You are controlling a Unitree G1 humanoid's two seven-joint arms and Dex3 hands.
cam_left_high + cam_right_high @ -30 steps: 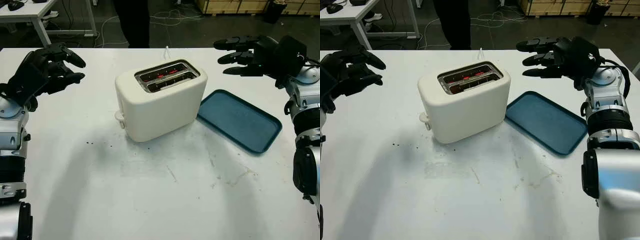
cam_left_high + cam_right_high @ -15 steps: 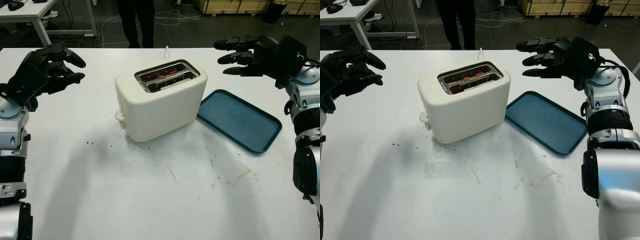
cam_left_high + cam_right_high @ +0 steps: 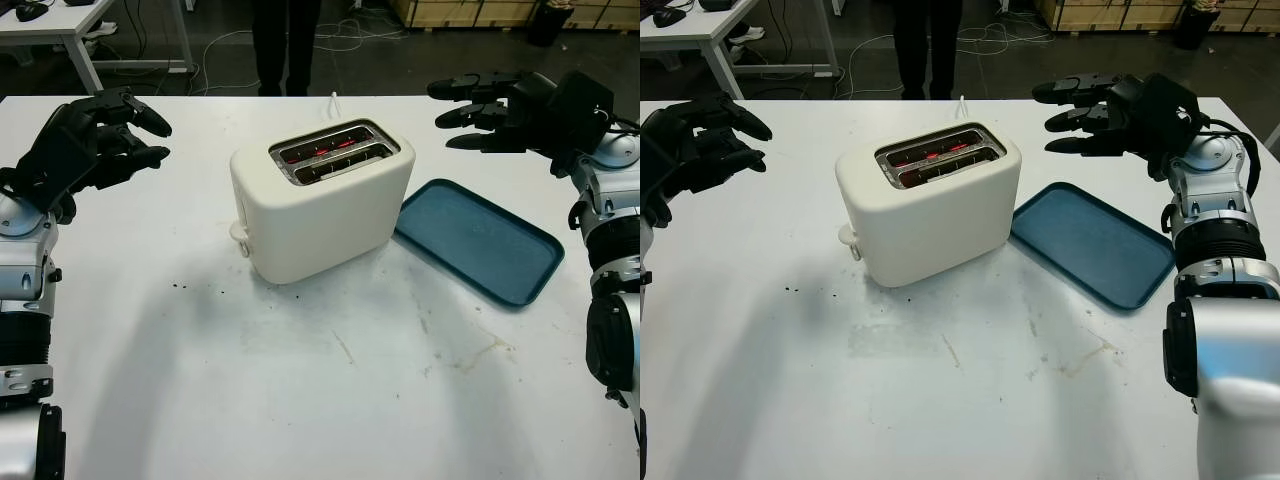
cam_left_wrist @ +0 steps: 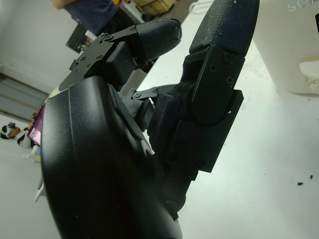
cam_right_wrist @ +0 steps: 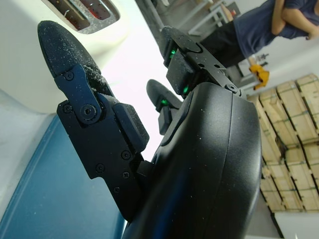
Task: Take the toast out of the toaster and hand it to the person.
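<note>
Sitting mid-bench (image 3: 300, 400), cream toaster (image 3: 320, 205) (slots glowing red, toast not discernible). Left hand (image 3: 95, 140) far left, empty; right hand (image 3: 500, 105) far right above blue tray (image 3: 480, 240), empty, wide. Person (image 3: 285, 45) beyond.

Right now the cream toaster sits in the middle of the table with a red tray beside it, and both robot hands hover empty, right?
Not quite: the tray is blue, as the left eye view shows. The toaster, left hand and right hand are as you say.

A matt cream plastic toaster (image 3: 320, 205) with metal-rimmed slots beside a matt blue plastic tray (image 3: 480, 240).
</note>
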